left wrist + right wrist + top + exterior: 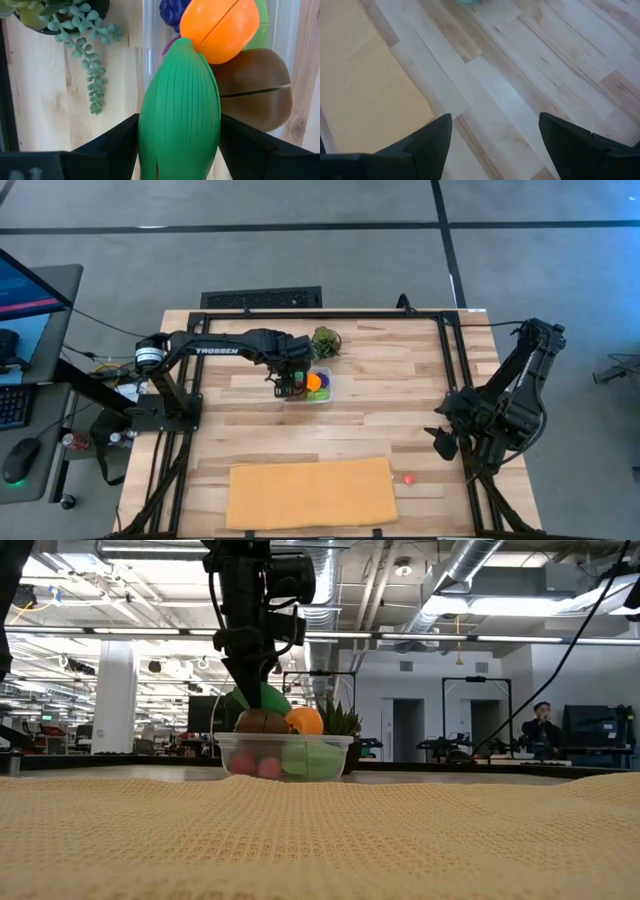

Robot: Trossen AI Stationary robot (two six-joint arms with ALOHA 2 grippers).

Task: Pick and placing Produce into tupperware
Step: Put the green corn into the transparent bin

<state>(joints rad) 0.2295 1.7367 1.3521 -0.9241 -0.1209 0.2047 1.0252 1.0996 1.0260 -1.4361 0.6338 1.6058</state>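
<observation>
Over the tub (318,386) | my left gripper (178,145) clamps green pod (179,120), touching orange piece (220,27) | right gripper (495,145) wide open, empty, near table's right edge (495,360)

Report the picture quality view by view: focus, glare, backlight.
High view: even light, soft shadows on the table. Low view: the tan mat fills the foreground; bright ceiling lamps backlight the left gripper into a silhouette over the tupperware. Left wrist view: the green piece is sharp and very close, with glare streaks on the tub wall. Right wrist view: the right gripper is slightly soft against the wood.
</observation>
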